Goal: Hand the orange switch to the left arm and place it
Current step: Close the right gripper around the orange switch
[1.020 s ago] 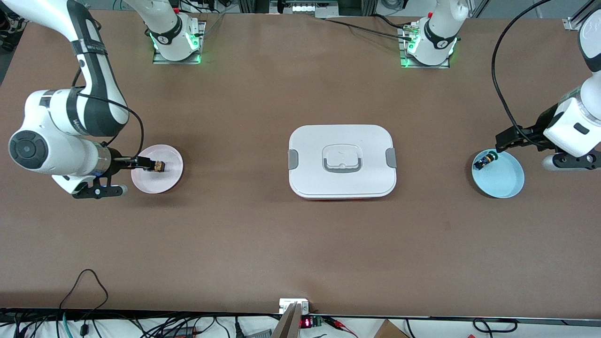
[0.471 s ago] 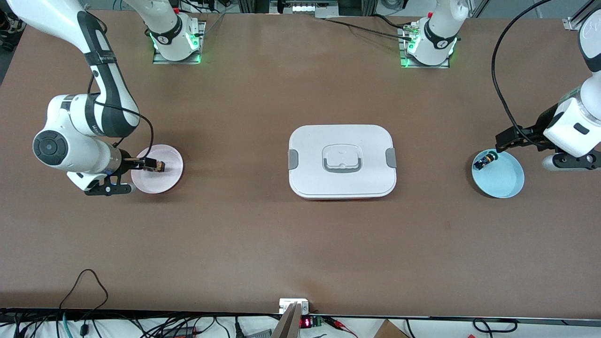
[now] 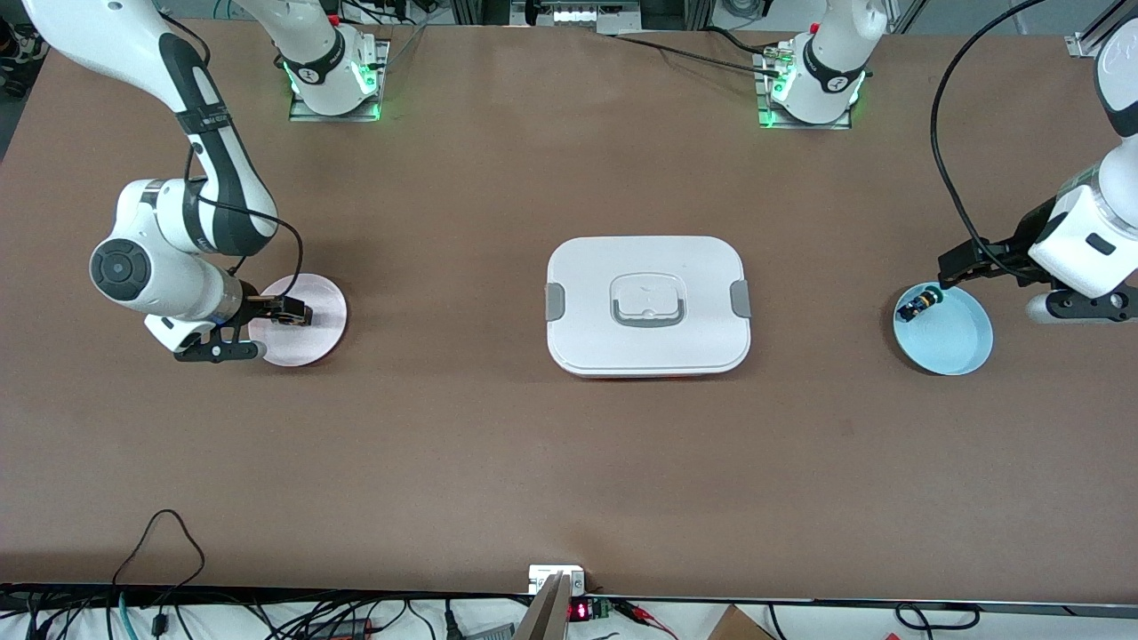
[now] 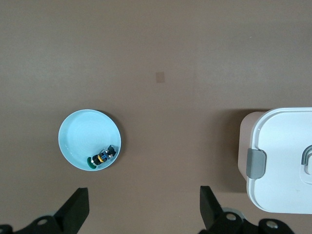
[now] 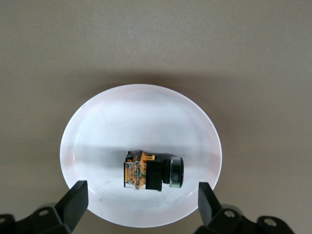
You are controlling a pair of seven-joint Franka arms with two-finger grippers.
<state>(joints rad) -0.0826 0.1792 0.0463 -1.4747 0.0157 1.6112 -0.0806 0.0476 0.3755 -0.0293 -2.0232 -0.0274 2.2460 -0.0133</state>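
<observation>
The orange switch (image 5: 146, 170) lies on its side on a pink plate (image 5: 141, 122) near the right arm's end of the table. My right gripper (image 5: 141, 207) is open and hangs over it, a finger on either side and clear of it. In the front view this gripper (image 3: 298, 313) covers the switch over the pink plate (image 3: 316, 342). The white box (image 3: 647, 305) sits shut at mid-table. My left gripper (image 3: 949, 271) waits open and empty over the table beside a blue plate (image 3: 956, 342); it also shows in the left wrist view (image 4: 144, 214).
A small black switch with blue and yellow-green parts (image 3: 916, 307) lies in the blue plate and shows in the left wrist view (image 4: 104, 156). The box's corner and grey latch (image 4: 256, 163) show there too. Cables hang along the table edge nearest the front camera.
The right arm's wrist has swung in toward the pink plate, and its gripper now covers the orange switch in the front view. The left arm has not moved.
</observation>
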